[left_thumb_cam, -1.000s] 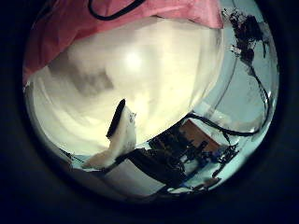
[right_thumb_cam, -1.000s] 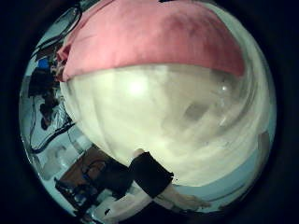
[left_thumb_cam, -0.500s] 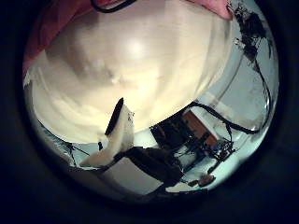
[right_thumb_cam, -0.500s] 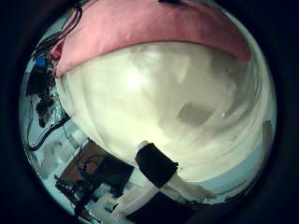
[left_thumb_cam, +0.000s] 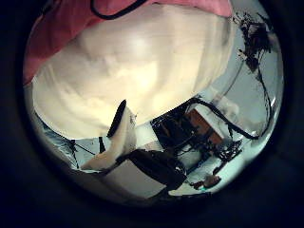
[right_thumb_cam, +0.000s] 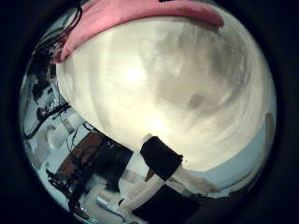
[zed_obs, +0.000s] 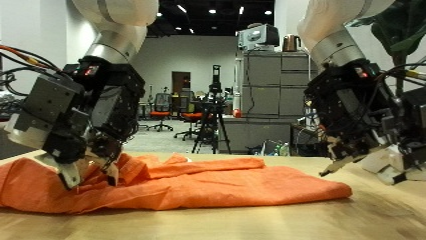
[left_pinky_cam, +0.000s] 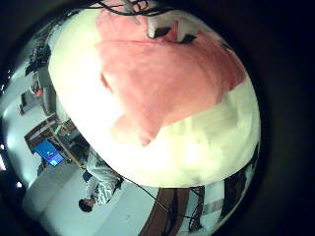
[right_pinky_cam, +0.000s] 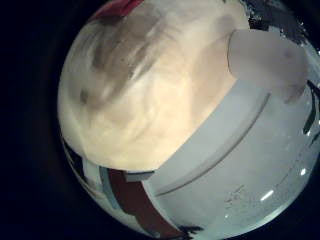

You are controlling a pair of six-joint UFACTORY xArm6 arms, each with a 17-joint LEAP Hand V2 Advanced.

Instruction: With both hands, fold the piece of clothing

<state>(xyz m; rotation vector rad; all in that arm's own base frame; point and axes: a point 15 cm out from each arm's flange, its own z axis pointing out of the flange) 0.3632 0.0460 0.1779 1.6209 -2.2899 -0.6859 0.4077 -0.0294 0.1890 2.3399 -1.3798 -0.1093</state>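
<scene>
An orange piece of clothing [zed_obs: 173,185] lies crumpled and spread out on the wooden table [zed_obs: 380,215]. My left hand [zed_obs: 77,125] hangs over the cloth's end, fingertips [zed_obs: 83,172] down at the fabric, with nothing seen gripped. My right hand [zed_obs: 357,115] hovers just past the cloth's other end, above bare wood, fingers relaxed and empty. The left little finger side palm view takes in the whole cloth [left_pinky_cam: 162,74] from above. In both thumb side views the cloth [left_thumb_cam: 57,24] [right_thumb_cam: 131,19] shows only along the edge, with table [right_thumb_cam: 168,84] filling the rest.
Behind the table are grey cabinets [zed_obs: 273,100], office chairs [zed_obs: 167,110] and a tripod [zed_obs: 213,115]. Bare tabletop [right_pinky_cam: 130,90] lies under the right palm. Beyond the table edge, floor clutter [left_thumb_cam: 199,128] is in sight.
The right thumb side view has shifted, so less cloth and more bare table shows now. The left thumb side view lost cloth, then regained some at its edge.
</scene>
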